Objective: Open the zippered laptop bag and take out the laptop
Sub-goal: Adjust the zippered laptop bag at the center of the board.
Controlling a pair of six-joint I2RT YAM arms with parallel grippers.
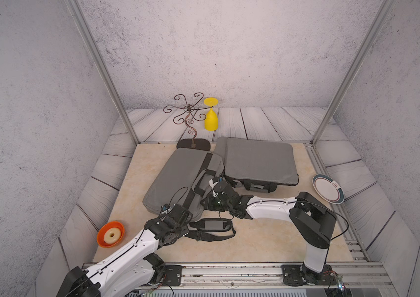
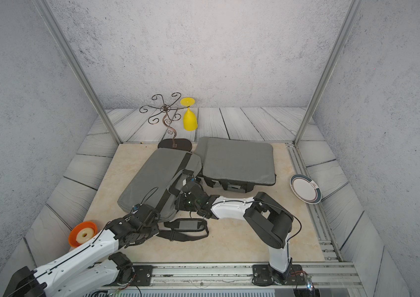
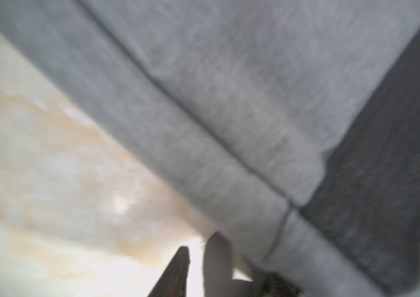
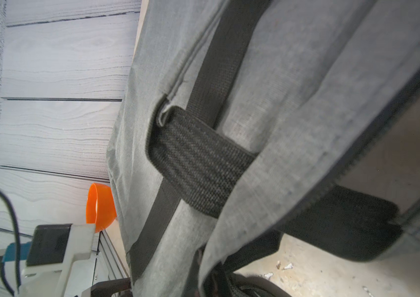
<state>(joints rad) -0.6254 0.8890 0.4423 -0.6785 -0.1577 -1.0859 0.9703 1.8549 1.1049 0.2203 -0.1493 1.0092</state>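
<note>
Grey laptop bag (image 1: 178, 177) lies on the table (image 1: 268, 231), left of centre, touching a second grey bag (image 1: 259, 159); right claw (image 1: 216, 183) clenched on its fabric edge beside the black strap; left claw (image 3: 196, 253) at its near corner, fingers slightly apart, nothing between them

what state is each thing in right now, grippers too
left bag: flat, near edge lifted, zip there seems open
right bag: flat, closure unclear
strap: lying loose
glass: hanging upside down from rack
rack: upright
plate: tilted up
bowl: tilted, donut inside
left gripper: at left bag's corner, jaws unclear
right gripper: shut on left bag's edge
</note>
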